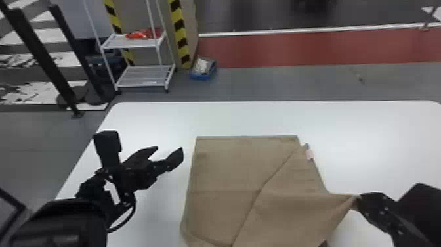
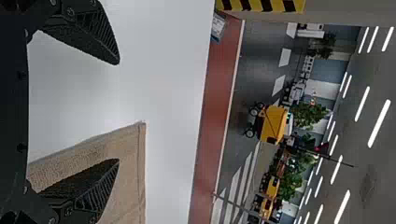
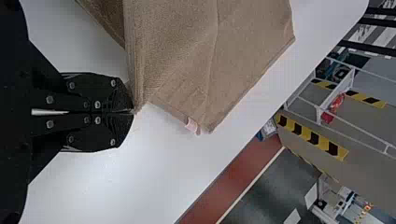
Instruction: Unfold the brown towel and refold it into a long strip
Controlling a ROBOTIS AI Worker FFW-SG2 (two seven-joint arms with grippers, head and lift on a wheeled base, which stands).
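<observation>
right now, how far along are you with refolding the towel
Laid out, it seems: the brown towel is on the white table, far edge straight. In hand: the right gripper, jaws shut, holds a raised part. To go: a diagonal line crosses the towel, so opening looks unfinished, and no long strip is formed. The left gripper is moving, jaws open.

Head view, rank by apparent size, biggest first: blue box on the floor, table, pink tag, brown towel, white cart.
1. Table
2. Brown towel
3. White cart
4. Blue box
5. Pink tag
</observation>
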